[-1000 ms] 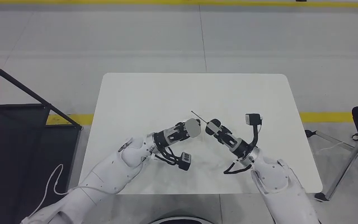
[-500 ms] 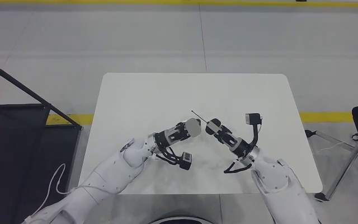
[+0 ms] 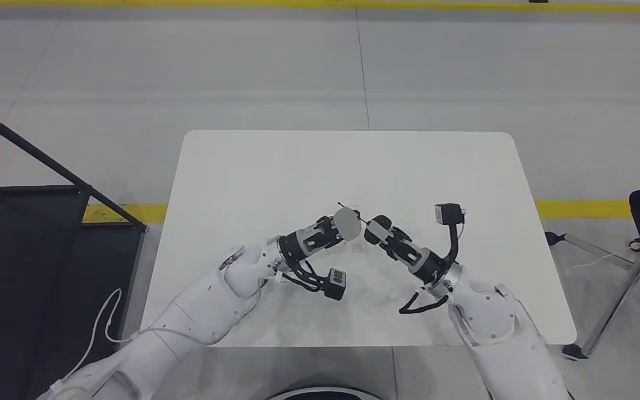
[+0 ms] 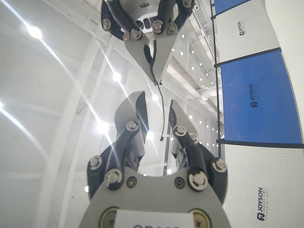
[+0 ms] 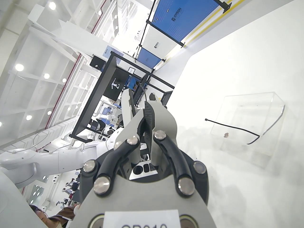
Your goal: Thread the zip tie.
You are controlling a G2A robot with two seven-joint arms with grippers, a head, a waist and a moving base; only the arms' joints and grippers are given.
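From above I see both arms meeting over the middle of the table [image 3: 450, 165], well in from its left, right and far edges, with wide white top on those sides. The left wrist view tells me more: the right gripper [image 4: 154, 77] has its fingers pinched together on the zip tie [image 4: 163, 112], and the tie's free end hangs between the spread fingers of the left gripper [image 4: 158, 98], touching neither as far as I can tell. The right wrist view adds a clear box [image 5: 251, 94] on the table, with a second tie [image 5: 228, 127] in or on it; I cannot tell which.
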